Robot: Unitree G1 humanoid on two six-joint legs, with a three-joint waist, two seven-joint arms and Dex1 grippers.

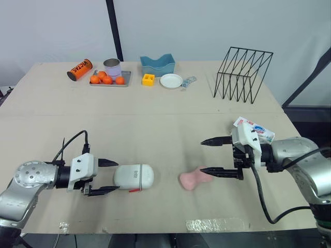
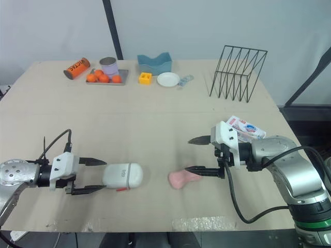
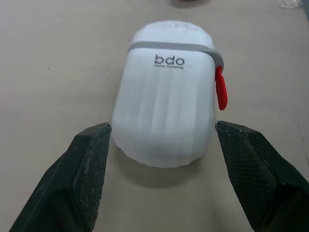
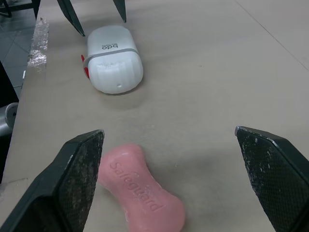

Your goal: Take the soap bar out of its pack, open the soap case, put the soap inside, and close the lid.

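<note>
Two sets of jaws stand open over the table (image 1: 155, 124): the left gripper (image 1: 115, 175) straddles the shut white "bdo" soap case (image 1: 135, 176), near left. Right of it lies the pink "Safeguard" soap bar (image 1: 192, 180), the right gripper (image 1: 201, 156) just beside.

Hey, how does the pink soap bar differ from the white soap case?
The soap bar is pink and waisted; the soap case is white and rounded, with a red tab. The soap case is larger than the soap bar. Both lie flat on the table.
</note>
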